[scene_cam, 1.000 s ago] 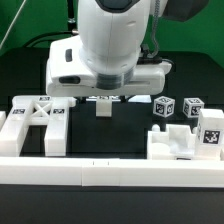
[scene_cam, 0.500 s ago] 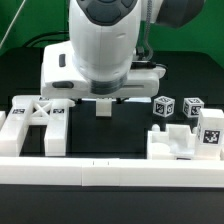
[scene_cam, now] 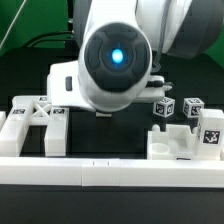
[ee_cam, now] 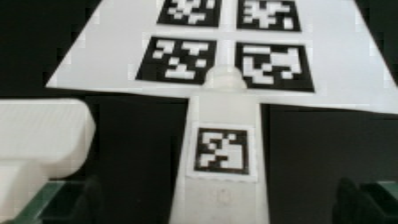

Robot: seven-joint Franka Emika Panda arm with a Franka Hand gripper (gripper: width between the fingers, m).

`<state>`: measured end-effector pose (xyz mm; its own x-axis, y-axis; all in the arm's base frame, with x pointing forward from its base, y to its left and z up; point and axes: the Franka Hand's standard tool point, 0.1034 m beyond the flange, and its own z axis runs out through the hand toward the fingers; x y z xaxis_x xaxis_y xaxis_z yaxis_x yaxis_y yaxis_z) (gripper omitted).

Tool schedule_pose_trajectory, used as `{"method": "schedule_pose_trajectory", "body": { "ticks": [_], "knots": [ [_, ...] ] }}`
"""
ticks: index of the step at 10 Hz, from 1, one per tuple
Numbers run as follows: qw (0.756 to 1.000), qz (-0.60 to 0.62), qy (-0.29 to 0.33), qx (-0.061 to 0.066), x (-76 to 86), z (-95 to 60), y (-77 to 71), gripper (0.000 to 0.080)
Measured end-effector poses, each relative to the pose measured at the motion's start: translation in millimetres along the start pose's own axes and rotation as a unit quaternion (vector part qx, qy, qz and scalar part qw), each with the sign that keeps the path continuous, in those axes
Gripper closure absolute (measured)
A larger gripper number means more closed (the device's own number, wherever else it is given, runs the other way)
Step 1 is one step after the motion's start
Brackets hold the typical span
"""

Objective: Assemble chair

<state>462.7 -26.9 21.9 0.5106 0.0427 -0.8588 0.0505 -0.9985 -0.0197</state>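
Tipped forward since the earlier frame, the arm's white wrist housing [scene_cam: 115, 65] now covers the upper middle of the exterior view. I see the long white plastic chair leg [ee_cam: 222, 150] with its square tag lying between my gripper [ee_cam: 210, 198]'s spread fingertips [ee_cam: 50, 200], untouched. Its tapered end points at the marker board [ee_cam: 222, 50]. Nothing is held.

One X-braced panel [scene_cam: 33, 110], two tagged cubes [scene_cam: 163, 107], one marker board [ee_cam: 228, 31]
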Motion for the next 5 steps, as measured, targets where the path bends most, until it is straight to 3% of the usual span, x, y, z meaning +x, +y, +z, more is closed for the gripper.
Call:
{"method": "schedule_pose_trajectory", "body": {
  "ticks": [5],
  "knots": [
    [1.000, 0.003, 0.006, -0.001, 7.2, 12.2, 3.0, 0.0150]
  ]
}}
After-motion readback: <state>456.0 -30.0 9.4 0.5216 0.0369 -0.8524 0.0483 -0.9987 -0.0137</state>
